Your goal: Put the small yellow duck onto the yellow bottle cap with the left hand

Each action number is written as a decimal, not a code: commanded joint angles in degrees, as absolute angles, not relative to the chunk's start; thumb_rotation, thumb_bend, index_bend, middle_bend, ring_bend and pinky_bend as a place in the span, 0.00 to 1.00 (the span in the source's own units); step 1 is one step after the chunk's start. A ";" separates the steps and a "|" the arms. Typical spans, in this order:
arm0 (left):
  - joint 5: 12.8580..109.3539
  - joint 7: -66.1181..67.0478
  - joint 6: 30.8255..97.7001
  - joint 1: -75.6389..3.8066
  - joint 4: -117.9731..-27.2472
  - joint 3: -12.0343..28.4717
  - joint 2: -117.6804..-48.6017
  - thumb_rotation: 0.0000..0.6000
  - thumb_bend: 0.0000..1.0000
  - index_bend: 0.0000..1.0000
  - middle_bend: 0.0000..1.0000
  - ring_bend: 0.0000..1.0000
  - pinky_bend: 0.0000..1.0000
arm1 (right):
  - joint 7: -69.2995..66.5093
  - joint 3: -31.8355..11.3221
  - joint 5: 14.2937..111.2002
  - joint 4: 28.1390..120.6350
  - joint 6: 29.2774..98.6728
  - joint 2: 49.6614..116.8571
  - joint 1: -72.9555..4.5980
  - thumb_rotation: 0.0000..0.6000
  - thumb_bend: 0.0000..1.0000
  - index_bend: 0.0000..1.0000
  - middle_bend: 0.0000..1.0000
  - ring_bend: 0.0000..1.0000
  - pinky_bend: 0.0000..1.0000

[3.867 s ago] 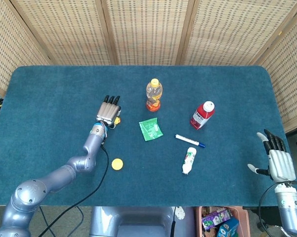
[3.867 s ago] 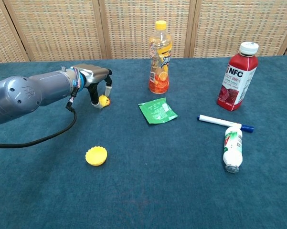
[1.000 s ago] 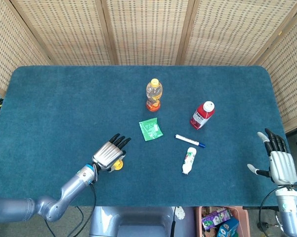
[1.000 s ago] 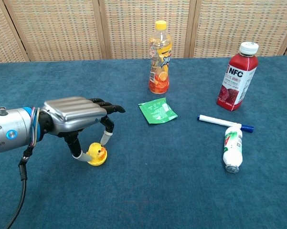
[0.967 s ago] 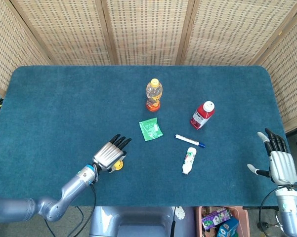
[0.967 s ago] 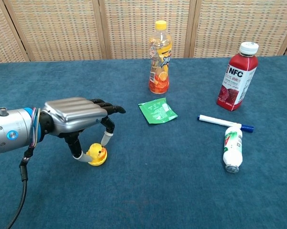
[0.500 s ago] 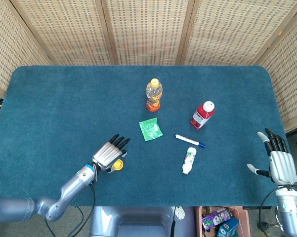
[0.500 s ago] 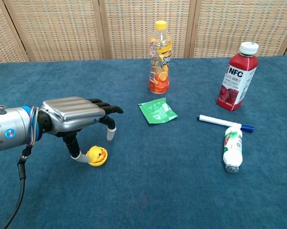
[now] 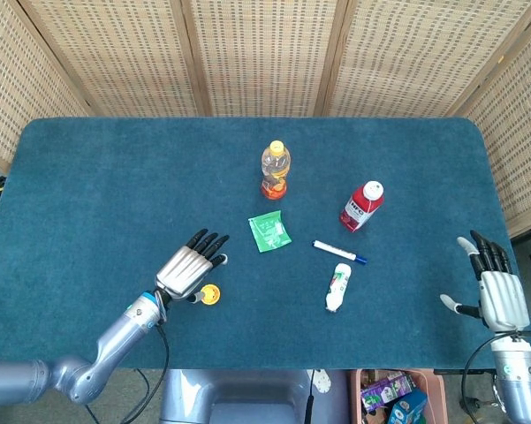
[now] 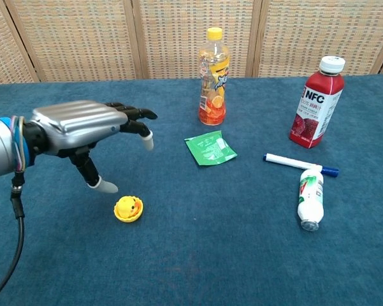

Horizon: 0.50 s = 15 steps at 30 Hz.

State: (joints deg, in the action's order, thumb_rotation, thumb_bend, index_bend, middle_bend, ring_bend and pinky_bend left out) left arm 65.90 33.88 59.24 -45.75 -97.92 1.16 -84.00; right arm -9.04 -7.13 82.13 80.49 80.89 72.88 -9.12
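**Duck sits on cap, left hand clear above**

The small yellow duck (image 10: 128, 207) rests on the yellow bottle cap (image 10: 127, 215) on the blue cloth bench (image 10: 197, 255). The left hand (image 10: 83, 131) hovers up and to the left, fingers spread, holding nothing. Only the head view shows the right hand (image 9: 493, 285), at the bench's right edge, fingers apart and empty; there the duck and cap blur into one yellow spot.

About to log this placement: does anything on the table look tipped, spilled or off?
Nothing spilled. The small yellow duck sits upright on the yellow bottle cap, clear of the left hand. Only the small white bottle lies on its side beside the marker; the orange and red bottles stand.
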 commanded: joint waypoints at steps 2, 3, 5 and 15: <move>71.00 32.45 67.55 -40.76 -100.46 -0.13 -81.38 1.00 0.18 0.21 0.00 0.00 0.00 | -8.61 -6.96 82.39 80.66 80.97 72.93 -9.13 1.00 0.00 0.00 0.00 0.00 0.00; 71.93 32.50 69.74 -39.34 -100.81 -0.71 -80.82 1.00 0.18 0.20 0.00 0.00 0.00 | -8.47 -6.90 82.51 80.73 81.02 72.97 -9.14 1.00 0.00 0.00 0.00 0.00 0.00; 74.04 33.37 76.81 -34.71 -101.67 -2.50 -79.52 1.00 0.18 0.16 0.00 0.00 0.00 | -7.71 -6.66 83.07 80.97 81.25 73.05 -9.20 1.00 0.00 0.00 0.00 0.00 0.00; 82.51 28.16 97.80 -15.42 -98.64 -11.41 -75.40 1.00 0.15 0.00 0.00 0.00 0.00 | -0.97 -4.70 86.85 84.25 83.15 73.07 -9.06 1.00 0.00 0.00 0.00 0.00 0.00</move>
State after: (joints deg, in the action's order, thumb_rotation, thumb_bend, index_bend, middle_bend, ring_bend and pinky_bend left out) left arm 79.75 30.38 94.15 -19.75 -99.99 -8.61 -77.35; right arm -1.92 -5.12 86.22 83.52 82.67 73.08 -9.20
